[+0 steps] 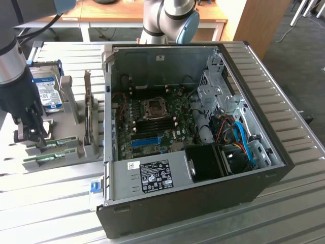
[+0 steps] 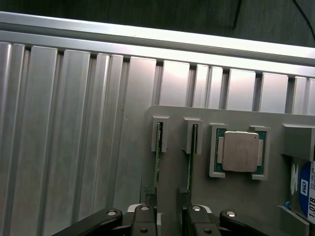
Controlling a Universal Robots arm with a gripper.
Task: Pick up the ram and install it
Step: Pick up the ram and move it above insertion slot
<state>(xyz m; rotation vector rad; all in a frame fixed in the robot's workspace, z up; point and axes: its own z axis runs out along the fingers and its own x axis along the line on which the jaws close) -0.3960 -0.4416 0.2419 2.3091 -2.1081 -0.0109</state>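
I get soft, bright light from above; the slatted table (image 1: 51, 195) glares pale; the computer case (image 1: 203, 208) is shadowed inside; the table's edge rail (image 2: 147, 34) gleams white.

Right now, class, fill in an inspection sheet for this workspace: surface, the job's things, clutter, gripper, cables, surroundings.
Surface: slatted metal table, carrying a grey holder and an open computer case.
Job's things: two ram sticks, on edge in neighbouring holder slots.
Clutter: processor chip in its own holder pocket; hard drive also in the holder.
Gripper: gripper open, close above the ram sticks, holding nothing.
Cables: red, blue and orange wires inside the case.
Surroundings: another arm's base; wooden desk behind.
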